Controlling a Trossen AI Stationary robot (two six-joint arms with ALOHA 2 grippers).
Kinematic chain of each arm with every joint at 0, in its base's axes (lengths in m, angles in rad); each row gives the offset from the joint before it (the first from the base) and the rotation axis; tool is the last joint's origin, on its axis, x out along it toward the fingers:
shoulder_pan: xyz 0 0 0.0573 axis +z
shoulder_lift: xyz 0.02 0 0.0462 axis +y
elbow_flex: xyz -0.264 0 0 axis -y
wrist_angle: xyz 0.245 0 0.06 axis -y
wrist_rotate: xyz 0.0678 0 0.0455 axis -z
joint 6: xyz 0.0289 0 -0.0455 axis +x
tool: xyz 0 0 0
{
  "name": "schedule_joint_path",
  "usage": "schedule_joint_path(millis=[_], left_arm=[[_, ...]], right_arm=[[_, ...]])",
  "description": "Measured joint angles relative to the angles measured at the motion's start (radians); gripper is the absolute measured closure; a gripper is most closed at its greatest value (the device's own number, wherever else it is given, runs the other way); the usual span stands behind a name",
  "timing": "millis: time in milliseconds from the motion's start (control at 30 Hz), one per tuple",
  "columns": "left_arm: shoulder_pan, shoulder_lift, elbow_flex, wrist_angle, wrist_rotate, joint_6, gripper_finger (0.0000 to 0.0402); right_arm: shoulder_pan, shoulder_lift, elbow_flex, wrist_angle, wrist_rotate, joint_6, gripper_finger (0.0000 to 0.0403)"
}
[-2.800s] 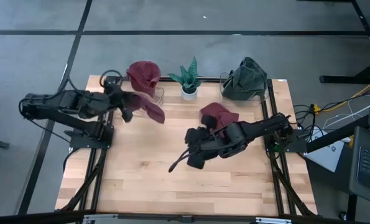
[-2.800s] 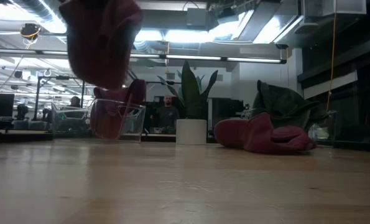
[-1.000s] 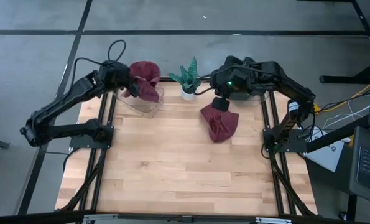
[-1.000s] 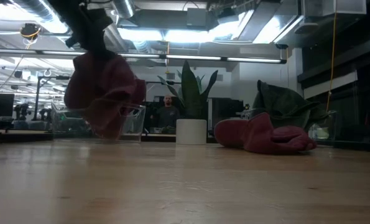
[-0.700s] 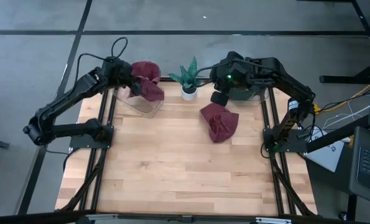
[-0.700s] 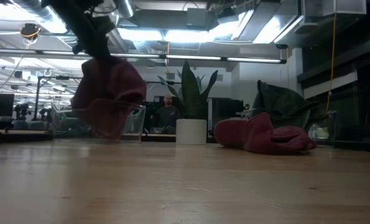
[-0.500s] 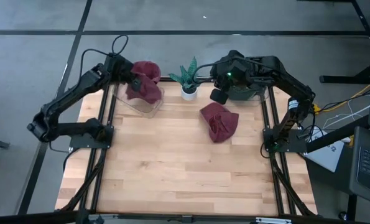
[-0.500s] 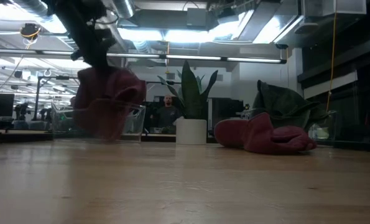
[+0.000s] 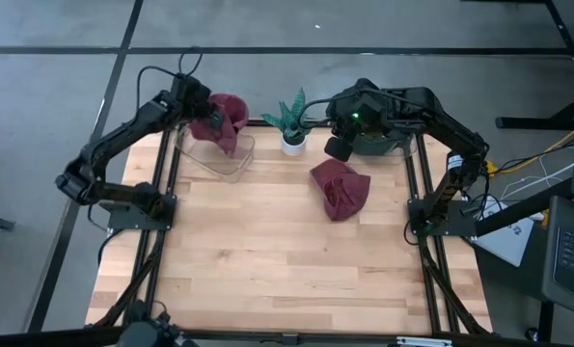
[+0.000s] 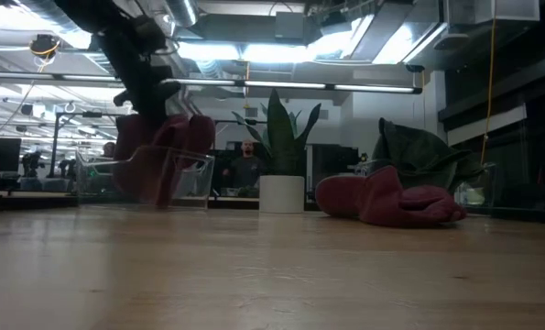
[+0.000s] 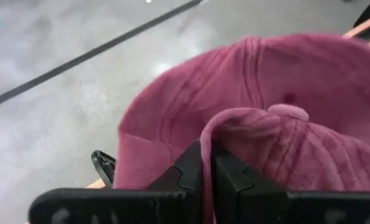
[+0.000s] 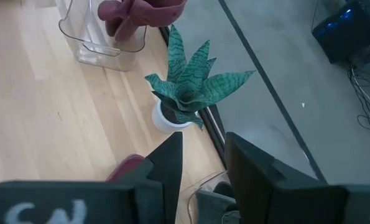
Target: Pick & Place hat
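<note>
My left gripper (image 9: 209,116) is over the clear bin (image 9: 231,170) at the table's far left and is shut on a maroon hat (image 9: 225,131). That hat hangs into the bin (image 10: 188,180), against another maroon hat (image 11: 172,106) lying there. A third maroon hat (image 9: 341,189) lies flat on the table right of centre (image 10: 386,198). My right gripper (image 9: 337,147) hovers open above the table's far edge, between the plant and the green hats, touching nothing (image 12: 203,163). My left gripper pinches a raised fold of the maroon hat's crown (image 11: 217,127) between its two shut fingers (image 11: 188,171), coming from above and slanting toward the far edge. The hat hangs below the fingers inside the clear bin (image 10: 162,158); whether its lower end rests on the bin floor cannot be told.
A small potted plant (image 9: 293,125) in a white pot stands at the far edge between the bins. A second bin with dark green hats (image 9: 383,125) sits at the far right corner. The near half of the wooden table (image 9: 287,270) lies bare.
My left gripper has moved toward the far edge and down, carrying the maroon hat from above the bin's near rim into the clear bin, where it now hangs lower. My right gripper has moved well toward the far edge and up, away from the hat on the table.
</note>
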Motion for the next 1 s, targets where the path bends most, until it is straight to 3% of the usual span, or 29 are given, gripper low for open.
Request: schedule_joint_path(millis=[333, 1000], left_arm=[[-0.001, 0.076, 0.000, 0.087, 0.033, -0.007, 0.0376], [-0.002, 0.073, 0.000, 0.139, 0.060, 0.061, 0.0250]], right_arm=[[0.000, 0.000, 0.000, -0.008, 0.000, 0.024, 0.0283], [0.000, 0.000, 0.000, -0.058, -0.001, 0.053, 0.0283]])
